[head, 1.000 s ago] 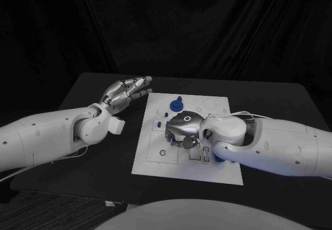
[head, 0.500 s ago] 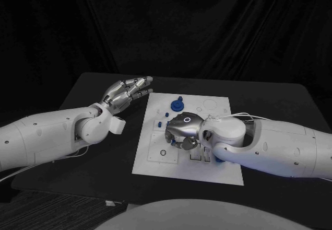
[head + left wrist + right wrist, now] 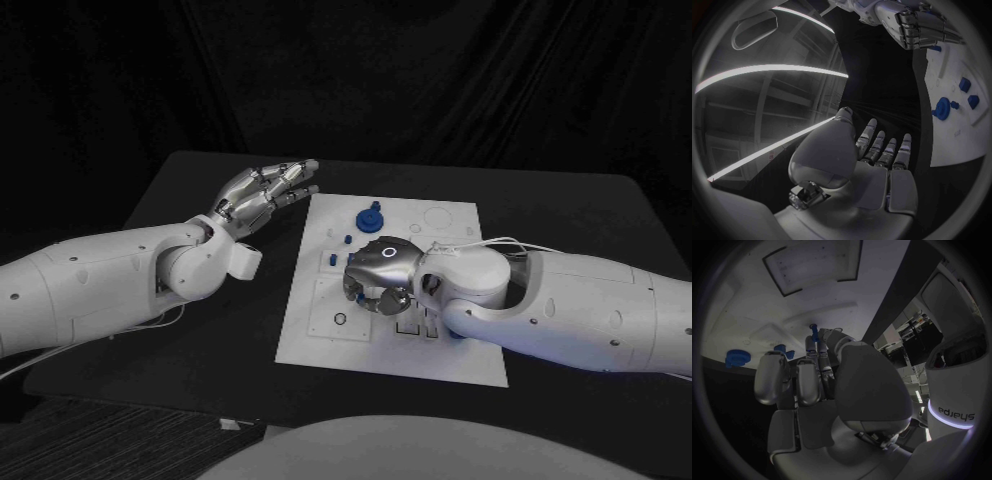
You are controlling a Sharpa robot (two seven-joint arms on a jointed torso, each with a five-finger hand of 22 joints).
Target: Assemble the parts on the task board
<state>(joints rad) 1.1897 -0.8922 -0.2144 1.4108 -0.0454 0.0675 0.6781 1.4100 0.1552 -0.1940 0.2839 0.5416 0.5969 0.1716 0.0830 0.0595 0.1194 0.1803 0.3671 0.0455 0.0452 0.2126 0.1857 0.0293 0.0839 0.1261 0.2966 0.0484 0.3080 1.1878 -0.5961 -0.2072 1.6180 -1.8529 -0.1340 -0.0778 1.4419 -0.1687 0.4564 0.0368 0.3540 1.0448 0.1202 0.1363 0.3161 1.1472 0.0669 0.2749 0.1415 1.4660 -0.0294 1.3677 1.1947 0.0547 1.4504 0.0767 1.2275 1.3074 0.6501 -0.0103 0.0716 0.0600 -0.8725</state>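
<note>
While the left silver hand (image 3: 264,193) hangs over the black desk (image 3: 188,330) just off the far left corner of the flat white task board (image 3: 339,345), its fingers (image 3: 879,145) lie straight and slightly apart, released, with nothing in them. The right silver hand (image 3: 382,275) is down over the middle of the board, palm downward, fingers (image 3: 807,380) curled in. In the right wrist view a small blue peg-shaped part (image 3: 814,333) stands up at its fingertips and appears pinched there, though the contact itself is partly hidden. A round blue knob-like part (image 3: 369,217) sits on the far half of the board, apart from both hands. Two smaller blue pieces (image 3: 330,258) lie along the board's left side, near the right hand. Another blue piece (image 3: 459,335) shows at the board's near right part, touching the edge of the right forearm's outline.
</note>
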